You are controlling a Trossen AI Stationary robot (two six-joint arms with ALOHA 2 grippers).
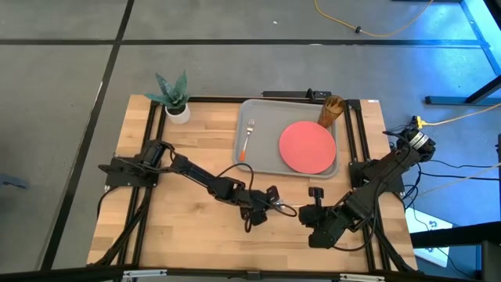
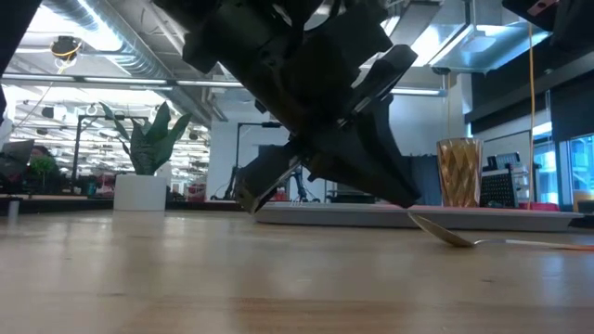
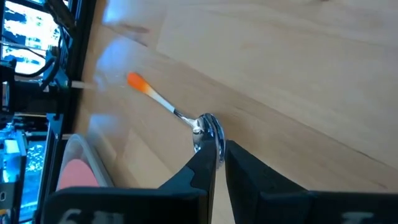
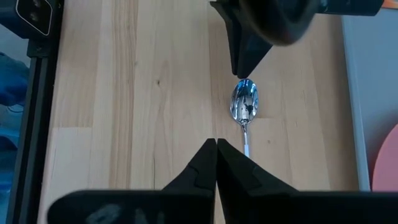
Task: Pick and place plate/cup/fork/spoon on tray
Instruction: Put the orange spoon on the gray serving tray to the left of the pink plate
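Spoon (image 4: 244, 109), one: small, silver rounded bowl, thin orange handle, held by its bowl in the left end effector's fingertips over the wooden table (image 1: 180, 227) between the two end effectors, off the tray. We read its long axis as running from the left arm toward the right arm, bowl at the left arm's end, orange tip at the right arm's end.

Left end effector (image 3: 219, 152): fingers nearly together, a thin gap between them, tips holding the bowl. This arm is the nearer one. The spoon is held in its tips, handle running off toward 10 o'clock in its wrist view.

Right end effector (image 4: 216, 144): fingers pressed together, holding nothing, poised over the handle end.

Tray (image 1: 262, 110), one: large grey rectangular, low rim, at 12 o'clock from the spoon in the high view. On it we count:
- one flat round coral-red plate (image 1: 308, 146)
- one fork (image 1: 248, 135), silver tines, orange handle
- one translucent amber tumbler cup (image 1: 331, 112)

Only the spoon remains to be placed, in our judgement.
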